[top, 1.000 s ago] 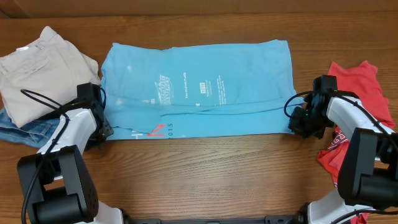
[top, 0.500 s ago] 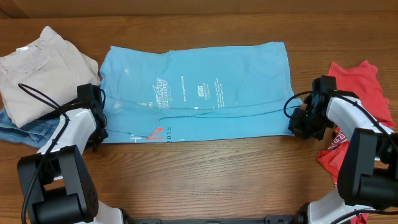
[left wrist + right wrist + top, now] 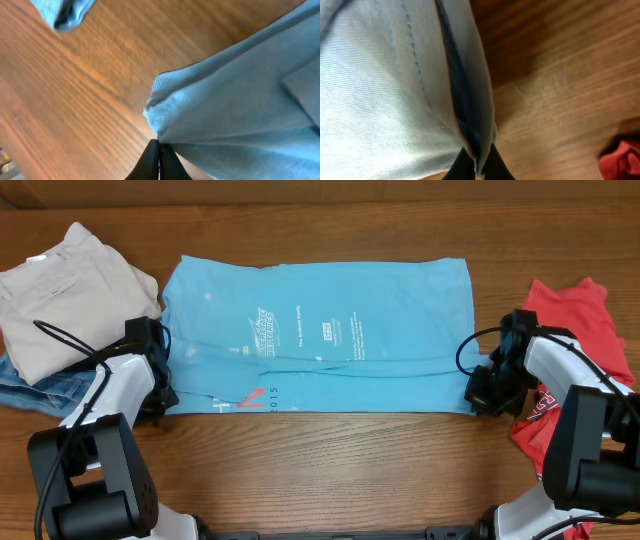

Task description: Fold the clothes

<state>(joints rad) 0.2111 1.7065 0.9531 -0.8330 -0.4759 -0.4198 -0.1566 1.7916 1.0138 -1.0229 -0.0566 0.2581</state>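
A sky-blue T-shirt [image 3: 330,290] with small white print lies flat across the middle of the table, its near part folded over. My left gripper [image 3: 160,395] is at its near left corner. In the left wrist view the fingers [image 3: 159,144] are pressed together with the bunched blue corner [image 3: 240,100] at their tips. My right gripper [image 3: 482,395] is at the near right corner. There the doubled blue edge [image 3: 380,90] runs down between the shut fingers [image 3: 479,165]. A red T-shirt [image 3: 565,310] lies crumpled at the far right.
A pile of beige clothes [image 3: 60,290] sits at the back left, with blue denim [image 3: 30,390] under it. The red cloth [image 3: 620,160] lies just right of my right gripper. Bare wooden tabletop [image 3: 320,470] runs along the front.
The blue shirt's near edge has slid toward the table's front and straightened. Both grippers moved a little forward with its corners.
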